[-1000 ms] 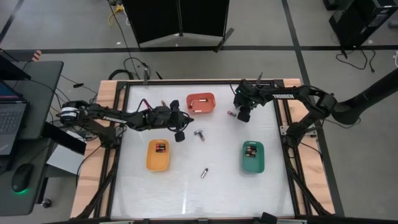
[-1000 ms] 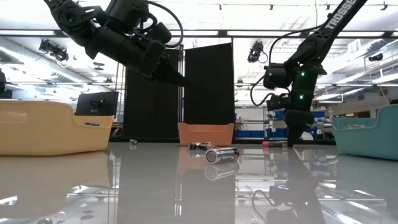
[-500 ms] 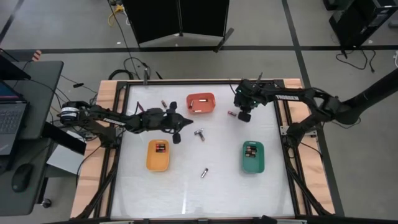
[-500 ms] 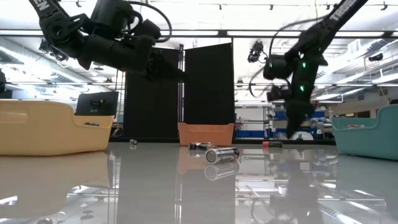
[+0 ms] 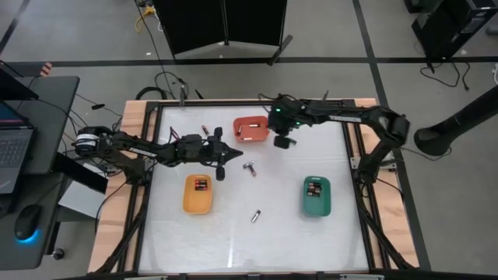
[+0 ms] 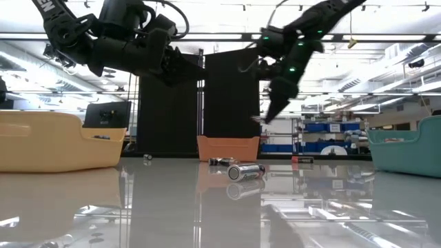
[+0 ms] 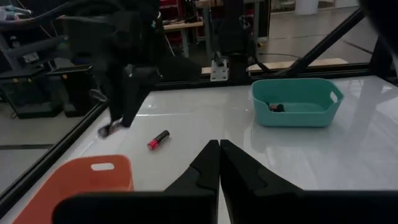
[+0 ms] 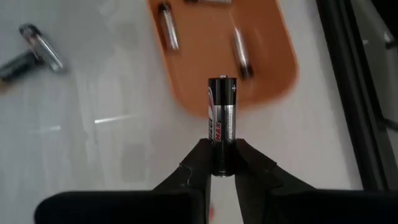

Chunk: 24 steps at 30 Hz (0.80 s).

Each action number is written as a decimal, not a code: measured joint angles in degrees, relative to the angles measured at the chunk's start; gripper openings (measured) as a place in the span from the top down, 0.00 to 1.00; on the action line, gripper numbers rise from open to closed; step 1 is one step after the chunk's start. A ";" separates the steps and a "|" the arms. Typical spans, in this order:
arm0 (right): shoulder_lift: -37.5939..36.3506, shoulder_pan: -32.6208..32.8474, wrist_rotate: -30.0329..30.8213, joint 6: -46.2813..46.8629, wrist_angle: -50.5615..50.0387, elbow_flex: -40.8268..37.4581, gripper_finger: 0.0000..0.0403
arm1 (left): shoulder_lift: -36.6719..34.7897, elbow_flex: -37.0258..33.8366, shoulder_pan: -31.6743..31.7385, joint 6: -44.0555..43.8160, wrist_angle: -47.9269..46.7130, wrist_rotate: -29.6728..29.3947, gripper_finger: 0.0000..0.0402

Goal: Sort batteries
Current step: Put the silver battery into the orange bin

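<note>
Just beside the orange tray, on its side toward the green tray, hangs the right gripper, fingers clamped on a battery that stands out past the tips, dark with a silvery middle. The wrist view shows the tray's rim right beyond that battery, and three batteries lying inside. My read: this is the carry step, with the drop into the orange tray coming. The next move calls for a short shift over the rim so the battery hangs above the tray floor, then letting the fingers part; release too early and it lands on the worktop beside the tray and may roll.

On the other side of the orange tray, toward the yellow tray, the left gripper hovers with fingers together, holding nothing.

Loose batteries remain: a pair just below the orange tray, one farther down mid-worktop, one beside the tray's far side, and a reddish one close to the right arm.

Room looks fair: open worktop lies around the orange tray, but the two grippers are near each other, and the worktop's back frame runs close behind the tray.
</note>
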 joint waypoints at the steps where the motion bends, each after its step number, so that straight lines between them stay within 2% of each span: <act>1: 1.67 0.50 -0.04 -0.26 -0.26 1.87 0.86 | 0.00 0.00 0.00 0.00 0.05 0.01 0.95; 13: 21.32 0.97 -0.17 -4.23 -7.86 23.19 0.86 | 0.00 0.00 0.00 0.00 -0.28 0.12 0.95; 18: 25.91 0.76 -0.21 -4.38 -10.94 26.47 0.86 | 0.00 0.00 0.00 -0.02 -0.60 0.13 0.95; 24: 26.91 0.28 -0.26 -4.34 -11.01 26.58 0.82 | 0.00 0.00 0.00 -0.02 -0.76 0.14 0.95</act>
